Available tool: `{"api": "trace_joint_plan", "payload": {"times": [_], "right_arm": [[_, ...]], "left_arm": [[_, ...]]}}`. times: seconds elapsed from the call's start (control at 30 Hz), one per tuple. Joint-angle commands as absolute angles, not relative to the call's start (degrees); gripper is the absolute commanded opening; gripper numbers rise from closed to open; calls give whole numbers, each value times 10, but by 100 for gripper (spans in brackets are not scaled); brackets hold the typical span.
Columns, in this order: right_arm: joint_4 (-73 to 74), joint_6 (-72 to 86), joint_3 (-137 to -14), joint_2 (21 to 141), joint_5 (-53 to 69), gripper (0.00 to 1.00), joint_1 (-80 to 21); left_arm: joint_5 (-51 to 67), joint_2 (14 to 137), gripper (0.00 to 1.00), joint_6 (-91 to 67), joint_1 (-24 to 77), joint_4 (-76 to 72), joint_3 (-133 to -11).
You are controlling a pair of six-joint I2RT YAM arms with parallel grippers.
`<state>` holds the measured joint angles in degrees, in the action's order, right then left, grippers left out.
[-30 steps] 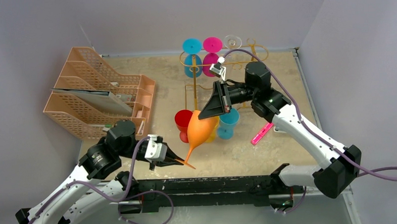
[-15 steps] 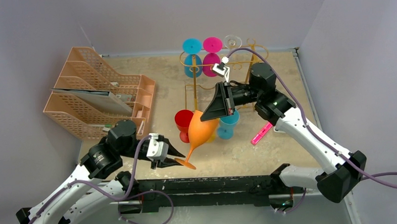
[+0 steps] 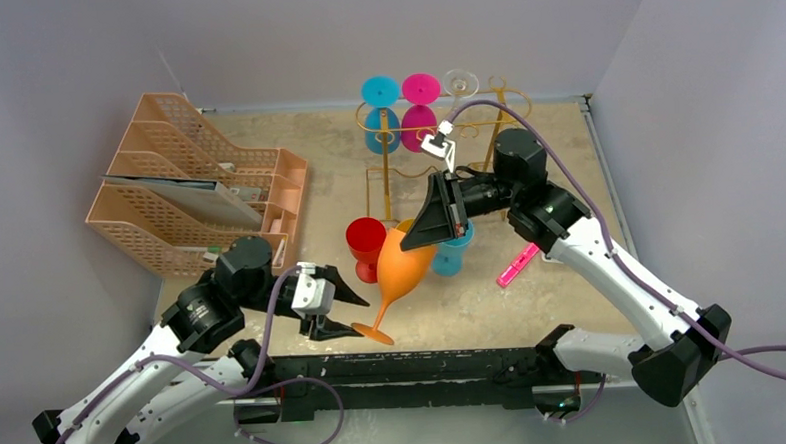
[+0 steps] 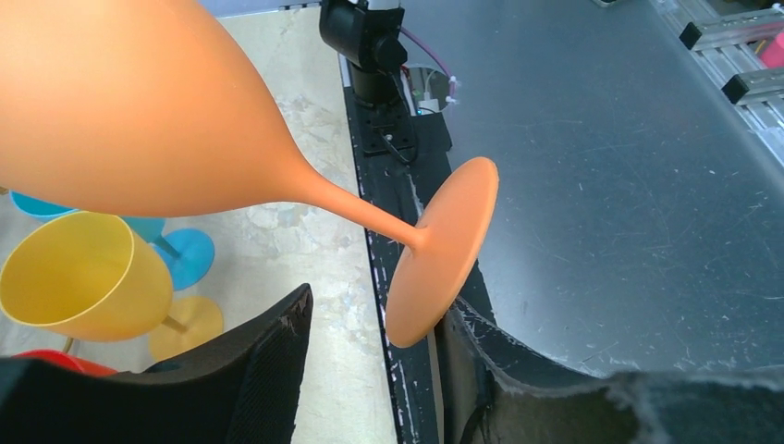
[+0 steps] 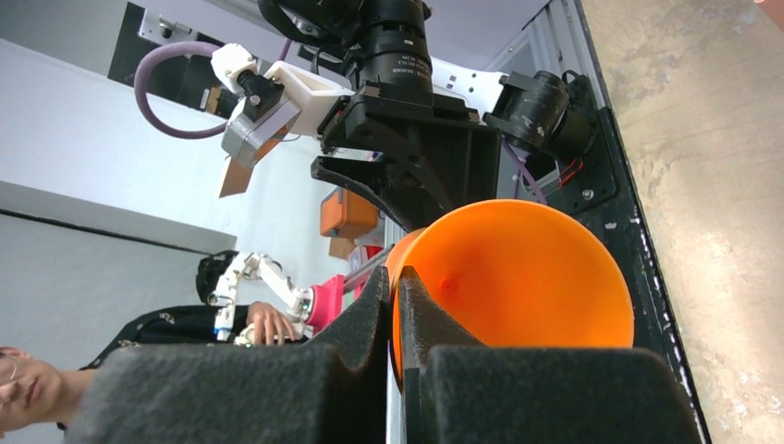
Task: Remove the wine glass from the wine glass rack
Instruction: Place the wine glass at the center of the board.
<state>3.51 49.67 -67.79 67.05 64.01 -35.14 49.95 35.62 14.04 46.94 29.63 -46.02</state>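
The right jaws, faced with coarse black foam, are pinched shut on the thin rim of the orange wine glass (image 5: 527, 277). The left jaws stand partly open, one rough black finger (image 4: 268, 370) on each side of the glass's flat round foot, with a clear gap on the left side; no grip shows. The glass (image 3: 403, 267) is smooth, matte plastic with a teardrop bowl and slim stem, and hangs tilted over the near worktop (image 3: 566, 154), a mottled beige surface, with its foot toward the arm bases. It is in front of the wine glass rack (image 3: 504, 99), thin gold wire with curled loops, at the back. Beside the bowl stand a red cup (image 3: 366, 238) and a yellow glass (image 4: 74, 277).
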Motion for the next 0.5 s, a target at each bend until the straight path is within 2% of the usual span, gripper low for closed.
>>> {"api": "trace_joint_plan", "payload": {"times": [0.0, 0.13, 0.17, 0.27, 0.37, 0.47], "right_arm": [[50, 473, -692, 659, 649, 0, -358], [80, 447, -697, 654, 635, 0, -358], [92, 436, -697, 653, 630, 0, -358], [136, 394, -699, 639, 593, 0, -358], [178, 347, -704, 617, 558, 0, -358], [250, 269, -716, 590, 515, 0, -358]], "left_arm": [[537, 366, 47, 138, 467, 278, -460], [552, 367, 53, 140, 467, 285, -468], [549, 366, 61, 139, 467, 285, -470], [537, 363, 73, 131, 467, 287, -474], [526, 369, 78, 108, 467, 299, -495], [462, 376, 81, 89, 467, 329, -526]]}}
